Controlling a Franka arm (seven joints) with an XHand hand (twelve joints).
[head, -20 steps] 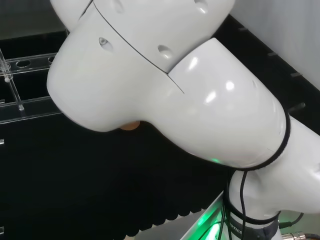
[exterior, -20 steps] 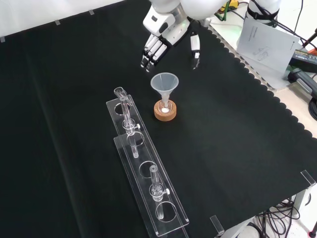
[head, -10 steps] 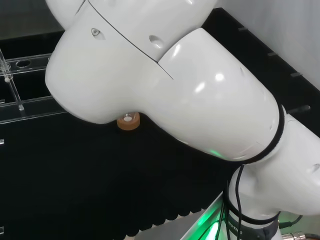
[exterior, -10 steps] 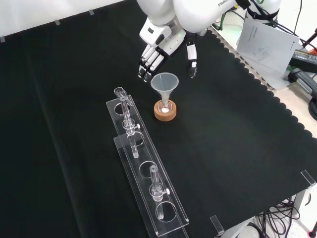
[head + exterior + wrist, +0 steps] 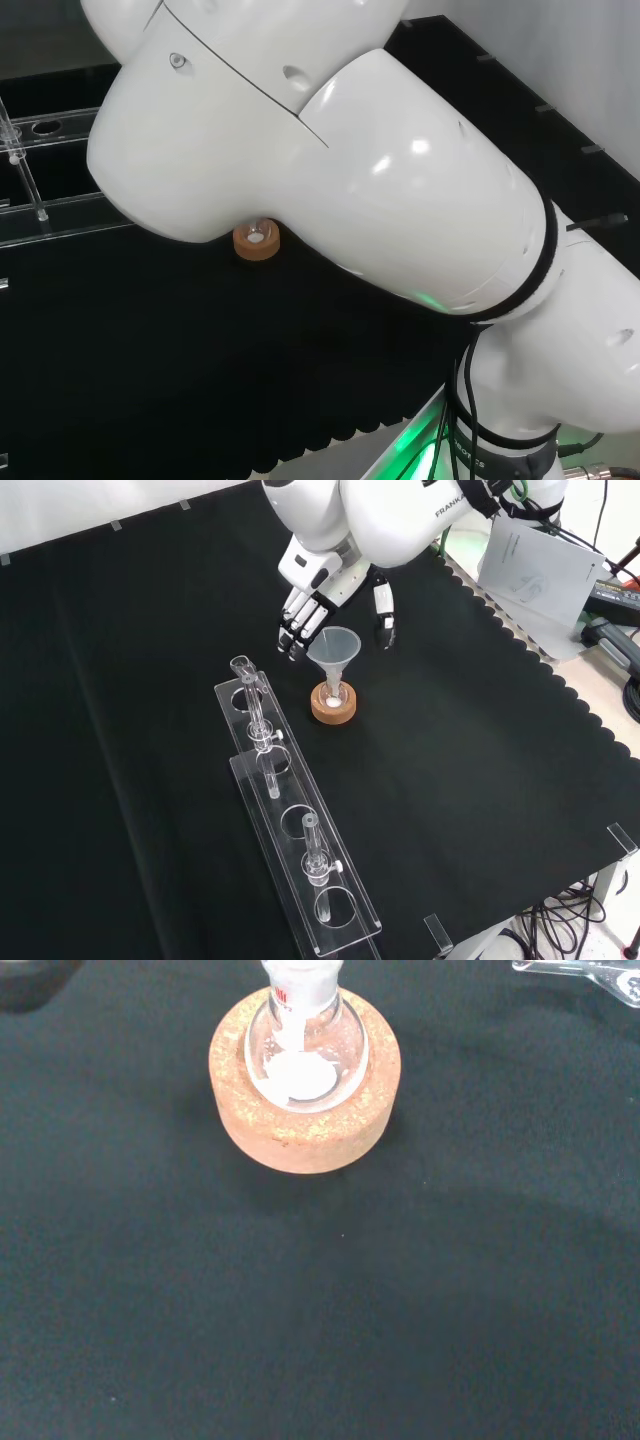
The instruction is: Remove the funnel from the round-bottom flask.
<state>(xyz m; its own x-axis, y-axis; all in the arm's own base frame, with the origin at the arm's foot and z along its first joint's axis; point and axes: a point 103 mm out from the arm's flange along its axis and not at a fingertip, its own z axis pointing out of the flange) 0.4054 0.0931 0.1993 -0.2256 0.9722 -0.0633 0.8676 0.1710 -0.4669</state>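
Funnel point(image 5: 334, 645): clear, wide mouth up, its stem down in the neck of the round-bottom flask point(image 5: 333, 693); it sits upright, not yet lifted out.
Flask: small and clear, resting in a cork ring point(image 5: 333, 704) on the black cloth point(image 5: 480, 780); the wrist view shows a white patch inside its bulb point(image 5: 300, 1072) and the cork ring point(image 5: 305, 1125) around it.
Hand point(image 5: 318, 580): mine, coming in from the top of the front view, fingers point(image 5: 292, 630) fairly straight and pointing down just left of the funnel's rim, thumb point(image 5: 384, 615) hanging just right of the rim; the funnel's mouth lies between them. I hold nothing, and I cannot tell whether any fingertip touches the rim.
Rack point(image 5: 295, 840): clear plastic, long, lying left of and nearer than the cork ring in the front view, with glass tubes point(image 5: 253, 702) standing in it.
Head view: cork ring point(image 5: 257, 241) peeks out under my big white link point(image 5: 300, 150); rack point(image 5: 40, 215) at the left edge.
Paper point(image 5: 535, 560): off the cloth, at the front view's upper right.
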